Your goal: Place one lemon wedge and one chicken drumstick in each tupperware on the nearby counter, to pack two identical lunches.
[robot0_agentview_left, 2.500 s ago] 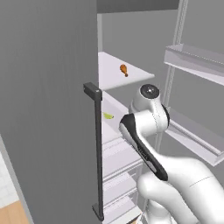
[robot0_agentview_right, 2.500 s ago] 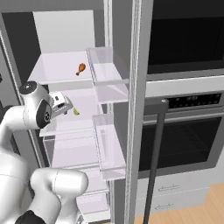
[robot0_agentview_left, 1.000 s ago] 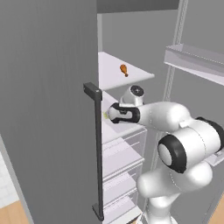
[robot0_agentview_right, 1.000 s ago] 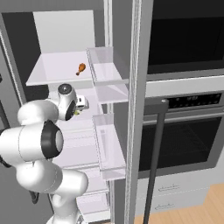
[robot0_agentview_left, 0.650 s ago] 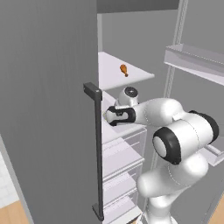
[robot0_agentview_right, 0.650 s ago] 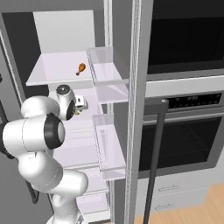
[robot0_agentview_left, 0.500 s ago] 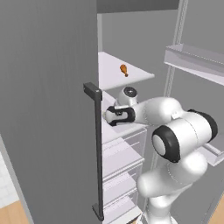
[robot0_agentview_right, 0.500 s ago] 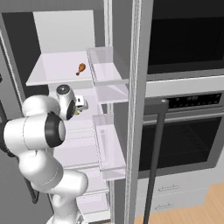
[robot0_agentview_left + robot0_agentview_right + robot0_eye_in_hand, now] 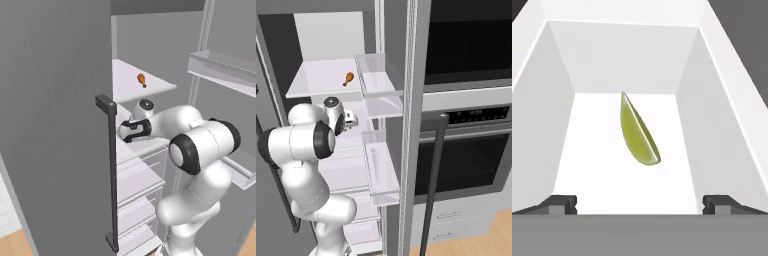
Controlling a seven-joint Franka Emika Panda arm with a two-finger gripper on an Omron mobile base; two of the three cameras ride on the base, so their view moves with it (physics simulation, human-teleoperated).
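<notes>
Since the earlier frame my gripper has reached into the fridge shelf, jaws fully spread, empty. Lemon wedge lies dead ahead, long axis running away, slightly skewed.

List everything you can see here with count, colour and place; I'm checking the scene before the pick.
Yellow-green crescent lemon wedge: one, lying on the white floor of a fridge shelf, ahead of and between the finger tips, untouched.
Reddish-brown chicken drumstick: one, on the upper white fridge shelf.
Grey fridge door: one, open at left, with a dark vertical handle.
Clear door bins: on the right door's inner side.
Black wall oven: one, right of the fridge, with a light grey bar handle.
White robot arm: one, reaching into the fridge.
Gripper: one, dark tips, open, on the middle shelf level.
</notes>
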